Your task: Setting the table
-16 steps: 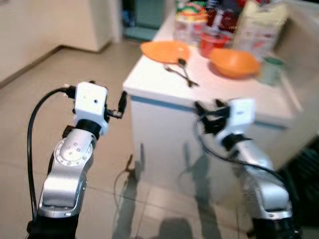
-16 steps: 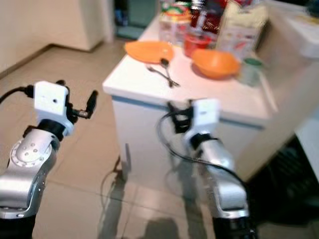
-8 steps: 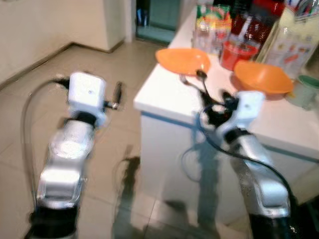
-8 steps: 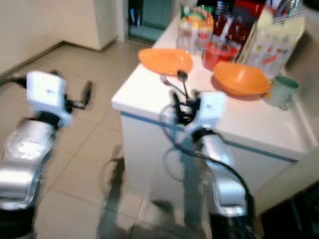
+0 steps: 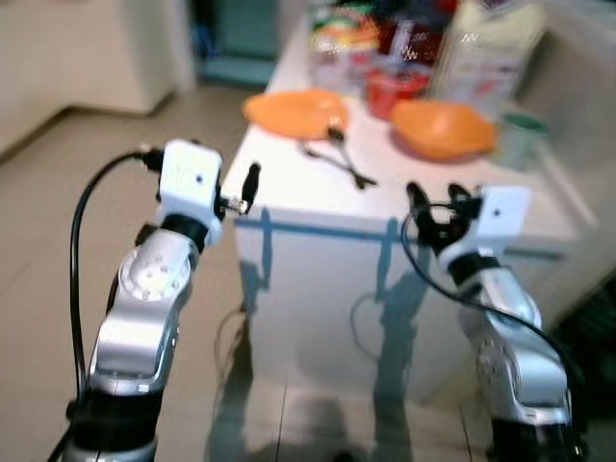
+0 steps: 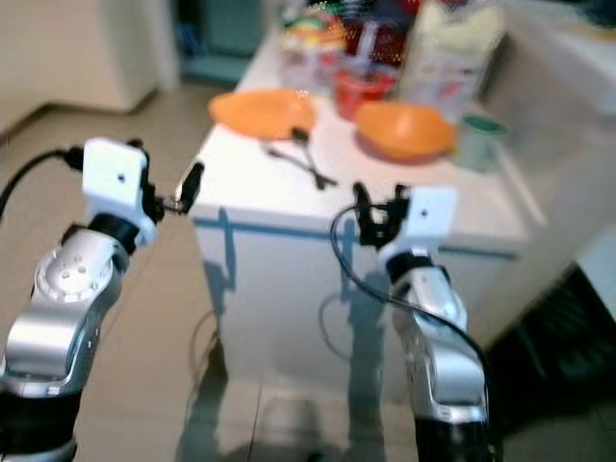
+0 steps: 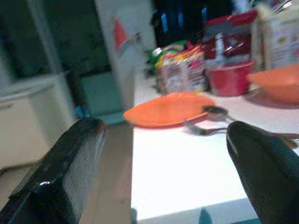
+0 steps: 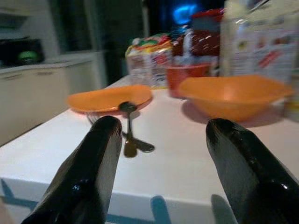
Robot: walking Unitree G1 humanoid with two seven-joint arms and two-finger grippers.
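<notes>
Facing white counter [image 5: 404,207]: both jaws spread, nothing gripped; spoon [image 8: 128,122] and fork [image 8: 93,120] seen beyond right gripper [image 8: 163,186]; orange plate [image 7: 168,108] beyond left gripper [image 7: 163,186].

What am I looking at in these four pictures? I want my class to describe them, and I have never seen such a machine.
This is a walking humanoid robot with two silver arms. Two pictures come from cameras in its head, looking down; two come from cameras on its wrists, looking along the black fingers.

Its left gripper and right gripper are both open and hold nothing. They hang in front of a white counter.

On the counter lie a flat orange plate, a deeper orange bowl, and a metal spoon and fork crossed between them. Behind stand a red cup, food packets and a pale carton; a green mug sits beyond the bowl on the robot's right. The pictures are slightly blurred.
</notes>
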